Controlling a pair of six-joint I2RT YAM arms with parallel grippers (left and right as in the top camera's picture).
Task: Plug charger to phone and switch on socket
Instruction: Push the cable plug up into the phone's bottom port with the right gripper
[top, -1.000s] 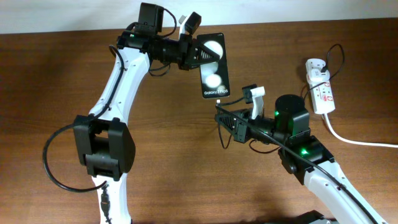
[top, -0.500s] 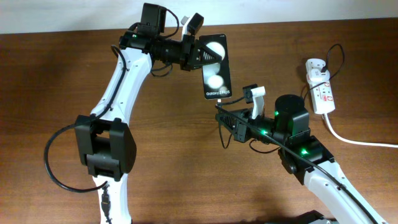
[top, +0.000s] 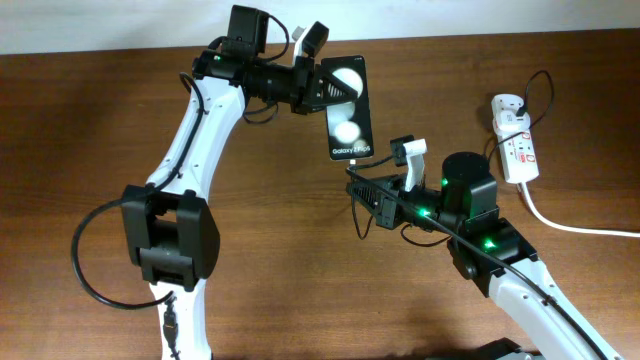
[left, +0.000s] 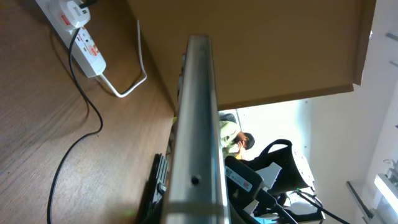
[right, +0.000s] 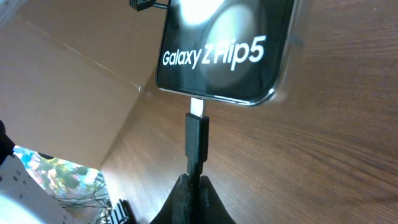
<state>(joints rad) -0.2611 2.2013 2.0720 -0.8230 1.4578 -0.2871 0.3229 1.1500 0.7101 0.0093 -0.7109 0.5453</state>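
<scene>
My left gripper is shut on the top end of the black phone, holding it above the table; the left wrist view shows the phone's edge running up the middle. The screen reads "Galaxy Z Flip5" in the right wrist view. My right gripper is shut on the charger's black plug, whose metal tip sits at the phone's bottom port. In the overhead view the right gripper is just below the phone. The white socket lies at the far right, with the black cable looping from it.
A thick white cord runs from the socket off the right edge. The socket and the black cable also show in the left wrist view. Both arms cross the middle of the brown wooden table.
The left gripper has shifted the phone slightly right and down toward the plug. The right arm has hardly moved.
</scene>
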